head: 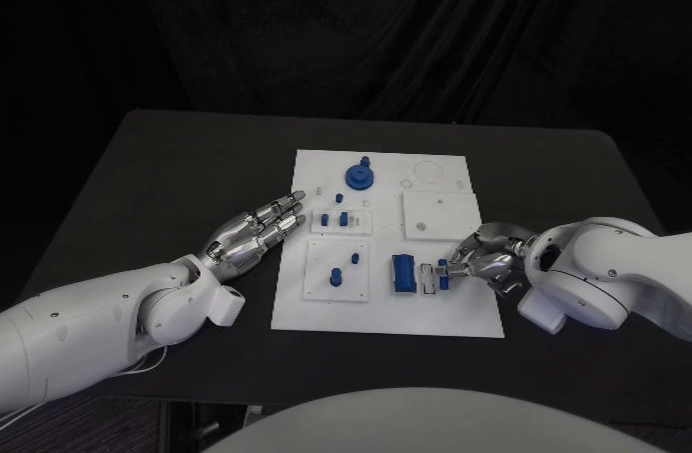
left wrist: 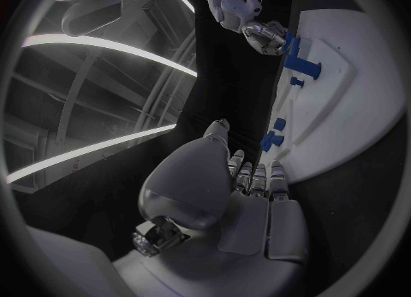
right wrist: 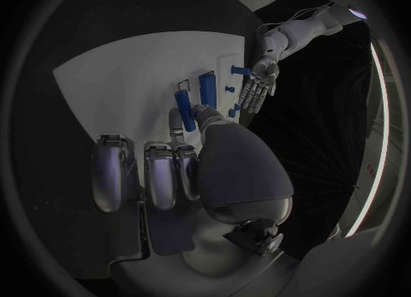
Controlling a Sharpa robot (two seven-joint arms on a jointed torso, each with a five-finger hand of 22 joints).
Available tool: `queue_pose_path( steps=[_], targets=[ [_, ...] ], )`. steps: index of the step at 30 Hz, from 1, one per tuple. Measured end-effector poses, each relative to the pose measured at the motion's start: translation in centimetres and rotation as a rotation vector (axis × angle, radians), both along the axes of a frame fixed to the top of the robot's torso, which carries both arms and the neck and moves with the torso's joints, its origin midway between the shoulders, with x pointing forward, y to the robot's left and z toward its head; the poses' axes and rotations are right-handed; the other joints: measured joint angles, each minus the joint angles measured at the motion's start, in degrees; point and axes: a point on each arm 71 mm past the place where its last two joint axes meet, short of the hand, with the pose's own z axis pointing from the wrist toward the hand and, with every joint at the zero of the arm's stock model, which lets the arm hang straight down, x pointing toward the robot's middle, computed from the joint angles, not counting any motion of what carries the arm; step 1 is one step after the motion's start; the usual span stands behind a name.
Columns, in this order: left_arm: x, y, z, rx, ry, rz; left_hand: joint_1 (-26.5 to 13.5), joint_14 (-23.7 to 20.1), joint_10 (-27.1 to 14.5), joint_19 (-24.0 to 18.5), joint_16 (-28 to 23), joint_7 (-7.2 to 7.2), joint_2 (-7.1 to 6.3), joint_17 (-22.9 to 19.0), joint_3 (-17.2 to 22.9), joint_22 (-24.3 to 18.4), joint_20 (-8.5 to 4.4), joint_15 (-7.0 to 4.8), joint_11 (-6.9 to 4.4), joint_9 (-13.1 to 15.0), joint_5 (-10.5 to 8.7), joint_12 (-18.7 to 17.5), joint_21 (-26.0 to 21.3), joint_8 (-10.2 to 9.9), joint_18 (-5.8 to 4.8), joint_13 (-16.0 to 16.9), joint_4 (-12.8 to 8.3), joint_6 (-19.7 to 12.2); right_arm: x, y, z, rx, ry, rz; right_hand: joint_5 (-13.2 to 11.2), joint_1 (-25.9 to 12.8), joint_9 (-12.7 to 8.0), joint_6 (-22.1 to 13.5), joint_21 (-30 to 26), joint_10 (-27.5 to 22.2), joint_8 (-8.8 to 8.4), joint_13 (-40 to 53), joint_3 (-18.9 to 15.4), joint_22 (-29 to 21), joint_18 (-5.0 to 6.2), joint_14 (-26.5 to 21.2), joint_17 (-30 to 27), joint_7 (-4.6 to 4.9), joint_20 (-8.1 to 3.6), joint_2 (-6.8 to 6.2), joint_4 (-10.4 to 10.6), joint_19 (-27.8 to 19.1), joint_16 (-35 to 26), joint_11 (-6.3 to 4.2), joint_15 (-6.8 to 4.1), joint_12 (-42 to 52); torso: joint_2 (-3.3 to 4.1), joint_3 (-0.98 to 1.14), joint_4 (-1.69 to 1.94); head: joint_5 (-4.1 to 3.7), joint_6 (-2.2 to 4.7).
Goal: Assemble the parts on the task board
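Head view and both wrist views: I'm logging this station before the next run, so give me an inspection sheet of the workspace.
Surface: black table, matte, task board lying on it.
Job's things: white task board in the table's middle; blue round part standing near its far edge; small blue pegs on a raised tile; blue block near the right hand.
Clutter: nothing seen.
Hands: left hand at the board's left edge, fingers straight, holding nothing; right hand at a slim blue part, its thumb against it; a firm hold cannot be told.
Cables: thin white cable under the left arm.
Surroundings: dark curtain behind the table.
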Motion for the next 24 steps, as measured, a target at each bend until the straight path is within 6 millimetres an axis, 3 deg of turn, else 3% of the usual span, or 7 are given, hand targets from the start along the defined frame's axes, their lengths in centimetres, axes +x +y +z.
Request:
queue_pose_path(
  steps=[16,18,24],
  targets=[
    [0.0,-0.1,0.1,-0.005,0.0,-0.004,0.0,0.0,0.0,-0.2,0.0,0.0,0.0,0.0,0.0,0.0,0.18,0.0,0.0,0.0,0.0,0.0,0.0,0.0,0.0,0.0,0.0,0.0,1.1,1.3,-0.6,0.032,0.033,0.012,-0.6,-1.6,0.0,0.1,0.0,0.0,-0.02,0.0,1.9,0.0,0.0,0.0,0.0,-0.05,0.0,-0.23,-0.4,0.0,0.0,0.0,0.0,0.0,0.2,-0.02,0.23,0.04,0.0],
    [0.0,-0.1,0.1,-0.005,0.0,-0.004,0.0,0.0,0.0,-0.2,0.0,0.0,0.0,0.0,0.0,0.0,0.18,0.0,0.0,0.0,0.0,0.0,0.0,0.0,0.0,0.0,0.0,0.0,1.1,1.3,-0.6,0.03,0.036,0.014,-1.2,-2.6,0.0,0.1,0.0,0.0,-0.07,0.0,3.8,0.0,0.0,0.0,0.0,-0.05,0.0,-0.56,-2.0,0.0,0.0,0.0,0.0,0.0,0.2,-0.03,0.23,0.08,0.0],
    [0.0,-0.1,0.1,-0.006,0.0,-0.004,0.0,0.0,0.0,-0.2,0.0,0.0,0.0,0.0,0.0,0.0,0.18,0.0,0.0,0.0,0.0,0.0,0.0,0.0,0.0,0.0,0.0,0.0,1.1,1.2,-0.8,0.02,0.049,0.018,-2.1,-3.1,0.0,0.1,-0.2,0.0,-0.07,0.0,4.4,0.0,0.0,0.0,0.0,-0.04,0.0,-0.64,-2.0,0.0,0.0,0.0,0.0,0.0,0.2,-0.07,0.23,0.24,0.0]
  ],
)
